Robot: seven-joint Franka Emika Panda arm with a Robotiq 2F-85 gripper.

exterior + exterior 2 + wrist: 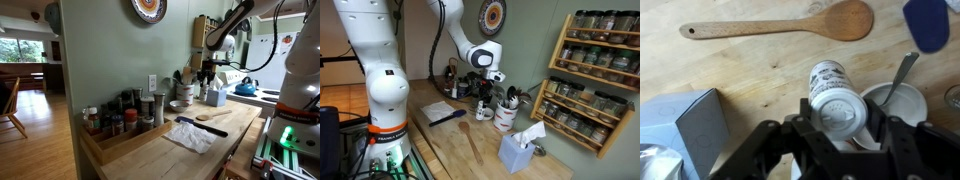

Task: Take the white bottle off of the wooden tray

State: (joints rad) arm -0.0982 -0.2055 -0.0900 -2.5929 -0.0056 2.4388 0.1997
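Within end effector (838, 120) grip, one white bottle (830, 85)

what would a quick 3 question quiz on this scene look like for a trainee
1. True or false: in the wrist view, the bottle sits between the fingers of the gripper.
2. Multiple choice: what lies on the counter along the top of the wrist view? A) spoon B) knife C) plate
3. Short answer: is the bottle on the tray now?

Key: 1 true; 2 A; 3 no, the gripper holds it well away from the tray.
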